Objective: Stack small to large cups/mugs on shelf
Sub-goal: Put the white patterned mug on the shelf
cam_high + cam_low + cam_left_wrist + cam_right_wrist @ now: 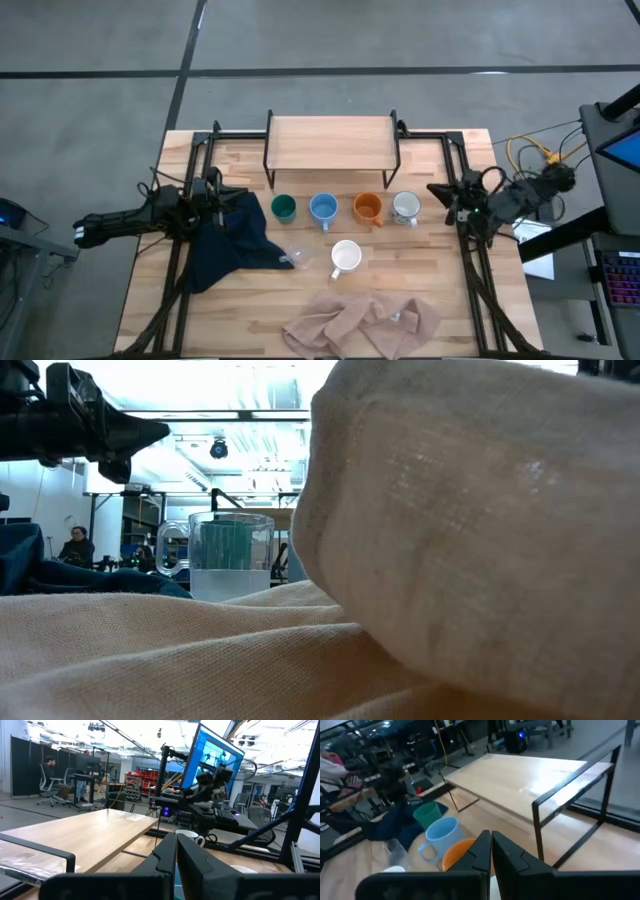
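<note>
Six vessels sit on the surface (450, 300), all placed here in front of the shelf (330, 140). Nearest the front edge, well short of the shelf, lies the beige cloth (365, 325). Next toward the shelf come the plain white mug (345, 257) and, to its left, the clear glass cup (298, 257), which touches the dark blue cloth (230, 240). Just in front of the shelf stands a row of four: dark green mug (284, 208), light blue mug (323, 209), orange mug (368, 208) and patterned white mug (405, 208). Nothing rests on the shelf board. Off the shelf's left end hangs the left gripper (217, 193), jaws closed on nothing; off its right end hangs the right gripper (440, 192), jaws likewise closed and empty.
</note>
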`<action>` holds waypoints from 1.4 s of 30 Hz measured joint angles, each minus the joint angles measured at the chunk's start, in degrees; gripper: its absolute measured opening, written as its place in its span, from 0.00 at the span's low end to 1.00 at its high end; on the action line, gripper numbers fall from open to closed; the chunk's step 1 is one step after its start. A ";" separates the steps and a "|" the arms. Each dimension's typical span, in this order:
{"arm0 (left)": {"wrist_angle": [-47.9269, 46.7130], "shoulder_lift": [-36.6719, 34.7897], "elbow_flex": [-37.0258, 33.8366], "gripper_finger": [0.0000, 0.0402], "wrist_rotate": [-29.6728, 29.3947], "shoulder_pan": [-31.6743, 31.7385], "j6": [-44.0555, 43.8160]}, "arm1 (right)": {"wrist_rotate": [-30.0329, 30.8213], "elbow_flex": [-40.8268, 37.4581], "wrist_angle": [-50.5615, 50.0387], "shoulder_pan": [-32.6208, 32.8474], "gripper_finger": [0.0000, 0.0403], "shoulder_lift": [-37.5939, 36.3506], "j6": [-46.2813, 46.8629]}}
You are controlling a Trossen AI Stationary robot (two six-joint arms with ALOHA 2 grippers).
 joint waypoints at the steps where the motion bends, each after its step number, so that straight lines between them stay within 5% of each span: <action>1: 0.01 -0.04 0.05 0.00 0.00 -0.02 0.00 | 0.61 -1.22 0.15 1.09 0.02 -0.42 0.35; 12: 0.02 -0.04 0.69 0.00 -0.03 -0.01 -0.07 | 0.05 -9.27 1.50 6.62 0.02 -0.83 9.50; 21: 0.24 -0.04 0.69 0.00 -0.04 0.01 -0.15 | -10.94 -4.15 -10.51 7.31 0.02 1.88 19.47; 29: 0.86 -0.04 0.69 0.00 -0.03 0.00 -0.13 | -19.58 -3.94 -13.34 7.32 0.02 10.36 30.48; 42: 1.02 -0.04 0.71 0.00 -0.02 -0.02 -0.13 | -23.41 -3.32 -10.77 7.32 0.02 20.57 38.40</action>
